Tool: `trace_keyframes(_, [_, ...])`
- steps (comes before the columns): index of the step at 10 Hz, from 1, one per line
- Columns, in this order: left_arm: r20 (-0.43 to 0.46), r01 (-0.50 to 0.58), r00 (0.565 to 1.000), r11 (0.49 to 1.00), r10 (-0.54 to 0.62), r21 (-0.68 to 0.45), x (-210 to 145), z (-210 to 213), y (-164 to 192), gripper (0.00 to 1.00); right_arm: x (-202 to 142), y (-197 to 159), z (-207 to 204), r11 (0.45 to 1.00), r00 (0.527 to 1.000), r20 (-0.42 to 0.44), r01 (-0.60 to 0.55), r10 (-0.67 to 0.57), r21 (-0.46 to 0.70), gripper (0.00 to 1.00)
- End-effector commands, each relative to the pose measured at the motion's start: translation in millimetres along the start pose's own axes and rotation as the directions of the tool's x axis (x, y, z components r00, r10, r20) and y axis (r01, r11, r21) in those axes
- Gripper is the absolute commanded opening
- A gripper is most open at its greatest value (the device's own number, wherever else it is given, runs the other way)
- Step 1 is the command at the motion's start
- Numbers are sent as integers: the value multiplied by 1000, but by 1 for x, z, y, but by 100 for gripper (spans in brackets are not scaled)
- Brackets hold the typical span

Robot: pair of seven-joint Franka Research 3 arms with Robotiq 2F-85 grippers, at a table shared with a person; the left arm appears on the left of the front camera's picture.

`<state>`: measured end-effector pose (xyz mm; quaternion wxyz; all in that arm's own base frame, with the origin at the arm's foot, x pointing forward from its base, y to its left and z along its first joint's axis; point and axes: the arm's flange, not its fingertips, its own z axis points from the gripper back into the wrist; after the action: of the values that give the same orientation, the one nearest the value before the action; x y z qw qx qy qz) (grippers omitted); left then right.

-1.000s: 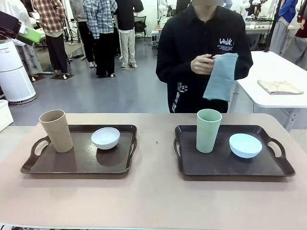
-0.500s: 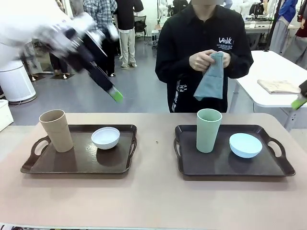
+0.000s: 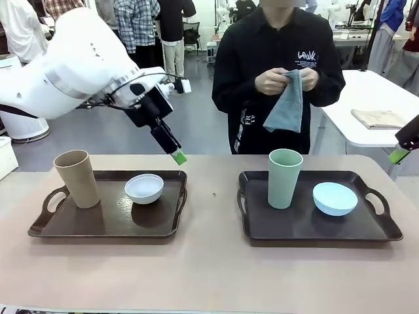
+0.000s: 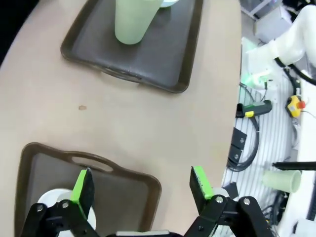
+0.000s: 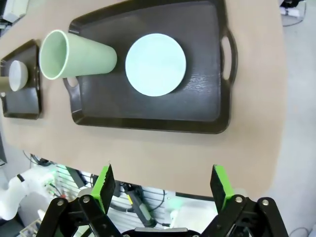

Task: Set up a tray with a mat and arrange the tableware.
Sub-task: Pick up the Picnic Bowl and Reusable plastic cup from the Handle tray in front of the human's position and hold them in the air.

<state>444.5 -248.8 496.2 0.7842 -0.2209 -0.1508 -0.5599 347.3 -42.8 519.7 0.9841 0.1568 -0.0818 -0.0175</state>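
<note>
Two dark brown trays lie on the table. The left tray (image 3: 105,222) holds a beige tumbler (image 3: 76,178) and a white bowl (image 3: 144,188). On the right tray (image 3: 308,226) stand a pale green tumbler (image 3: 285,178) and a light blue bowl (image 3: 334,198). The person at the far side holds the mat (image 3: 288,104), a blue-grey cloth, in both hands. My left gripper (image 3: 178,157) hangs open above the left tray's far right corner; its wrist view shows the jaws (image 4: 141,185) empty. At the right edge my right gripper (image 3: 398,156) is open and empty (image 5: 162,183), high over the right tray (image 5: 148,111).
A folded beige cloth (image 3: 382,118) lies on a white table (image 3: 366,91) behind, to the right. Bare tabletop (image 3: 209,275) spans the strip between the trays and the near side. Other people stand far back on the left.
Both arms have come into view: the left swung in and down toward the left tray's far edge, the right appeared at the right edge. The person lifted and gathered the cloth.
</note>
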Motion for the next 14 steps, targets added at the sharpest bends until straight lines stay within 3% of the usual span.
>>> trace_keyframes(1, [5, -24, 1000, 1000, 24, -4, -3, 14, -8, 100, -2, 2, 4, 1000, 1000, -6, -11, 11, 9, 100])
trace_keyframes(3, [6, -6, 1000, 1000, 6, 2, 1, 12, -5, 100, -1, 1, 3, 1000, 1000, 5, -5, 5, 7, 100])
trace_keyframes(4, [104, 31, 994, 997, -24, -66, 10, -2, 18, 100, 16, 8, -15, 997, 999, -27, -30, 33, 76, 100])
trace_keyframes(5, [194, 144, 972, 988, -129, -64, 26, -23, 25, 100, 29, 13, -34, 999, 999, -30, -14, 15, 38, 100])
trace_keyframes(6, [239, 185, 956, 982, -169, -44, 40, -41, 24, 100, 32, 18, -49, 1000, 999, -44, -13, 12, -27, 100])
trace_keyframes(7, [269, 289, 925, 957, -268, -39, 57, -66, 22, 100, 37, 20, -57, 996, 1000, -3, -23, 23, -87, 100])
trace_keyframes(9, [199, 445, 878, 895, -435, -8, 86, -118, 20, 100, 42, 23, -82, 978, 1000, 29, 5, 1, -210, 100])
trace_keyframes(11, [167, 546, 826, 838, -538, -6, 109, -164, 20, 100, 49, 23, -108, 971, 1000, 16, -12, 17, -239, 100])
trace_keyframes(12, [194, 489, 854, 872, -482, 13, 114, -164, 26, 100, 50, 24, -103, 986, 999, 10, -47, 49, -158, 100])
trace_keyframes(14, [170, 502, 855, 864, -491, -32, 100, -156, 6, 100, 48, 24, -94, 980, 999, 18, -32, 36, -199, 100])
